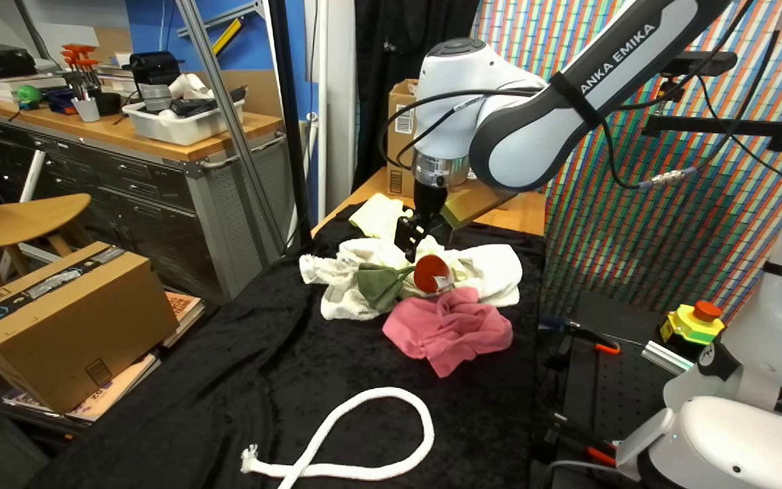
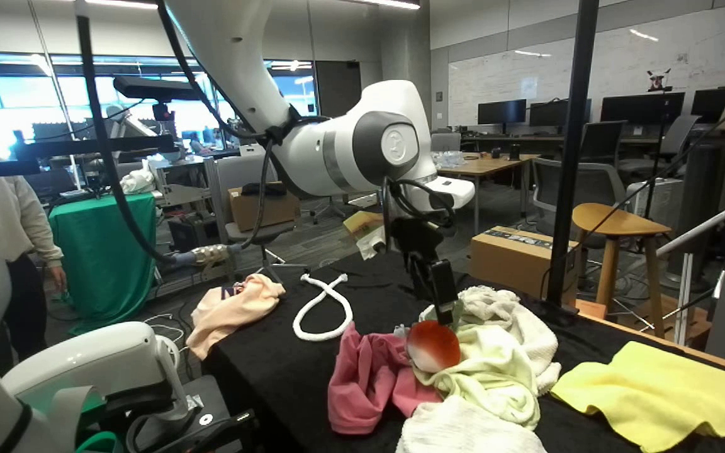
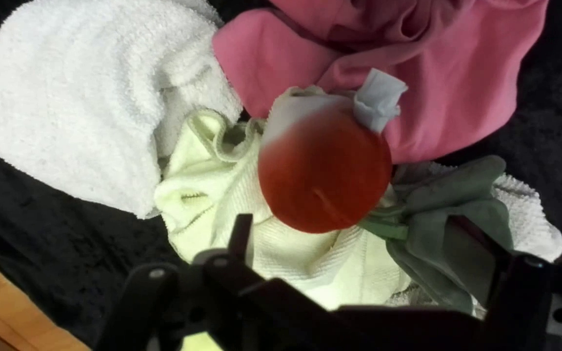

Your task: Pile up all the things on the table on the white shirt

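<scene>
A white cloth (image 1: pixel 499 268), perhaps the shirt, lies bunched on the black-covered table; it also shows in the wrist view (image 3: pixel 76 102). A pale green cloth (image 3: pixel 232 204) lies on it. A red-and-white plush vegetable (image 3: pixel 325 170) with green leaves (image 3: pixel 437 204) rests on these cloths. A pink cloth (image 1: pixel 449 329) lies beside them, touching the pile. A white rope (image 1: pixel 428 435) lies looped apart. A yellow cloth (image 2: pixel 658 396) lies at the table's edge. My gripper (image 3: pixel 351 228) is open and empty, fingers pointing down over the pile, close to the plush; it shows in both exterior views (image 1: pixel 410 248) (image 2: pixel 443 308).
A peach cloth (image 2: pixel 236 308) hangs at the table's corner. A yellow-brown box (image 1: pixel 476 204) is fixed to the arm's hand and a cardboard box (image 1: pixel 401 132) stands behind the arm. A black post (image 2: pixel 573 157) stands by the table edge. The arm's white base (image 1: pixel 757 326) stands alongside.
</scene>
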Controlling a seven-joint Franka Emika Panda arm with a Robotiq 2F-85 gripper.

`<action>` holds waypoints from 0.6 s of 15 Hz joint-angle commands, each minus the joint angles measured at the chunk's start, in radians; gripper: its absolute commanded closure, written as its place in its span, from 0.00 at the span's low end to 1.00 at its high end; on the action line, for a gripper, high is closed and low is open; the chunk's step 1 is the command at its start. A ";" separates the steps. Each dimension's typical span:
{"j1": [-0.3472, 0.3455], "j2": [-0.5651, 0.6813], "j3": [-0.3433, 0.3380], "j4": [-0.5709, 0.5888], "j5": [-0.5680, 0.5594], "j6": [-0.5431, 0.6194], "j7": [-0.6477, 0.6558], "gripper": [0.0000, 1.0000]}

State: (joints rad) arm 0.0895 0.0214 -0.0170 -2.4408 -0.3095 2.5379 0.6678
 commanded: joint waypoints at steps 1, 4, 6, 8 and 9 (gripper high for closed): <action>-0.022 -0.035 0.013 0.020 -0.010 0.000 0.040 0.00; -0.058 -0.005 -0.009 0.092 -0.009 -0.003 -0.010 0.00; -0.094 0.024 -0.034 0.156 -0.009 -0.004 -0.052 0.00; -0.129 0.065 -0.063 0.235 -0.004 -0.010 -0.119 0.00; -0.142 0.090 -0.075 0.272 -0.002 -0.004 -0.151 0.00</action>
State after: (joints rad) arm -0.0147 0.0335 -0.0641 -2.2912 -0.3095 2.5372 0.5997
